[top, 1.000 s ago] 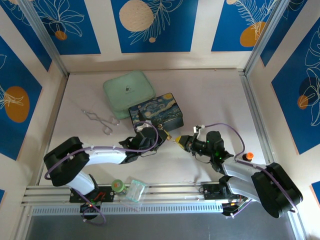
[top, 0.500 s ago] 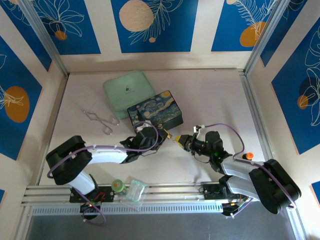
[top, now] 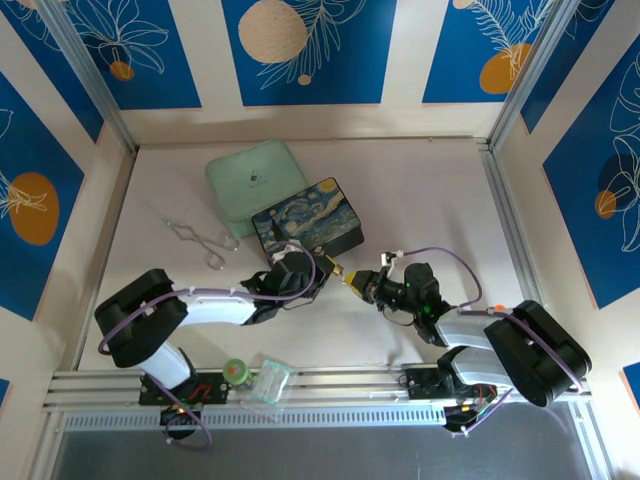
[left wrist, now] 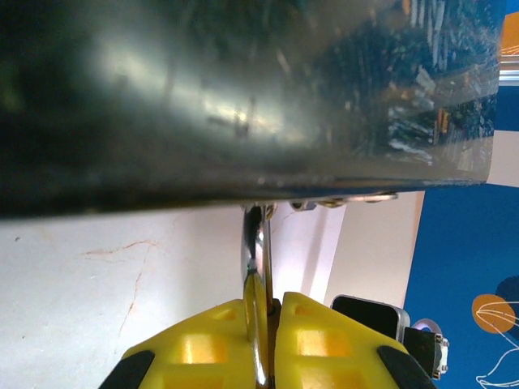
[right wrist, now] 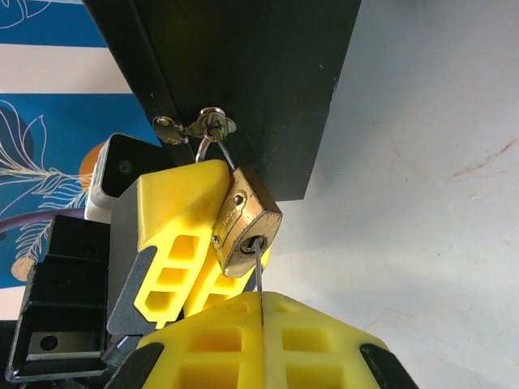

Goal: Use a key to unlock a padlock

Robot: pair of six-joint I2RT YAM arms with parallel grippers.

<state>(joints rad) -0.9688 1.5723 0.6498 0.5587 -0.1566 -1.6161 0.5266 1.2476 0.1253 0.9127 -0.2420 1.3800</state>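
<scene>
The brass padlock hangs by its thin silver shackle from the clasp on the dark side of the Starry-Night box. My left gripper is shut on the padlock, seen edge-on between its yellow fingers. My right gripper is shut on the key, whose thin blade runs up into the keyhole in the padlock's bottom face. From above, both grippers meet tip to tip just in front of the box, left gripper and right gripper, with the padlock between them.
A mint-green case lies behind the box. Silver wire tongs lie to the left. A small green-lidded jar and a clear plastic container sit by the front rail. Panelled walls close the table on three sides.
Both grippers have crept slightly left and away from me with padlock and key, and the box has shifted and turned a little with them.
</scene>
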